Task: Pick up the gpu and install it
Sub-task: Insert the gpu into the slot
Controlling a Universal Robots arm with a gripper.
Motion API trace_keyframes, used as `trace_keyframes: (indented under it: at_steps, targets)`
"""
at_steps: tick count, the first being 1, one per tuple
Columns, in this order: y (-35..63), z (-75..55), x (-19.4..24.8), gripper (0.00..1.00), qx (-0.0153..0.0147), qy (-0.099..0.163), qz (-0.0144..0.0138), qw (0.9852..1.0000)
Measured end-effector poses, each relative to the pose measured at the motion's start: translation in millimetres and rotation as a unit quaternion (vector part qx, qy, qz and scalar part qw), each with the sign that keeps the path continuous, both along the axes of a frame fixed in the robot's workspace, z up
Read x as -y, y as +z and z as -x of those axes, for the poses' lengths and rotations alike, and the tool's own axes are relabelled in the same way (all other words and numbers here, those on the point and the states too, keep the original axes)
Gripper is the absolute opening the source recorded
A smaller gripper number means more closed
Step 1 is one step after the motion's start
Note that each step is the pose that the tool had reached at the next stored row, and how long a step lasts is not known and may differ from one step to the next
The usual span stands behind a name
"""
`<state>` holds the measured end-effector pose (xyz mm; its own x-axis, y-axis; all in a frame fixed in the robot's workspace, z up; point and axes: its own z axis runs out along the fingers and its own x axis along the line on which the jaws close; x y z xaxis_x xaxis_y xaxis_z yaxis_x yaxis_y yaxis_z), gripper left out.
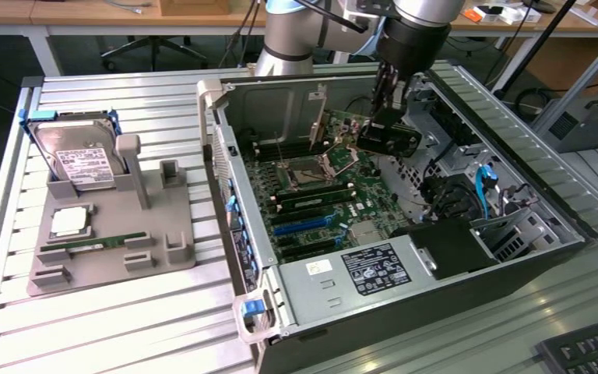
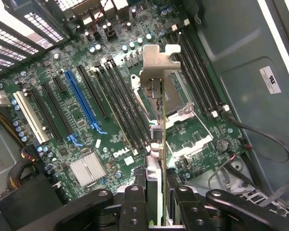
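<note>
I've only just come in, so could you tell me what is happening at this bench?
The arm's pincer is shut on the gpu, holding it edge-on inside the open case, above the motherboard. The card hangs near the CPU socket and is not seated in any slot; the blue slot is empty. A hard drive stands on the grey tray outside the case.

Bright even light, soft shadows, sheen on gpu [image 2: 158, 67] bracket
</note>
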<state>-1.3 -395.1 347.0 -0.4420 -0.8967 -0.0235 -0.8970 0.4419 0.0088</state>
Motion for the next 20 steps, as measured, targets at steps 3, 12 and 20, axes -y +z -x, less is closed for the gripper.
trace_keyframes:
  at_steps: [3, 12, 20]
  targets:
    - [-0.1, 0.0, 0.0, 0.27, 0.0, 0.004, 0.0, 1.0]
    - [-0.1, 0.0, 0.0, 0.27, 0.0, 0.017, 0.0001, 0.9999]
    - [-0.2, 0.0, 0.0, 0.27, 0.0, 0.026, 0.0002, 0.9997]
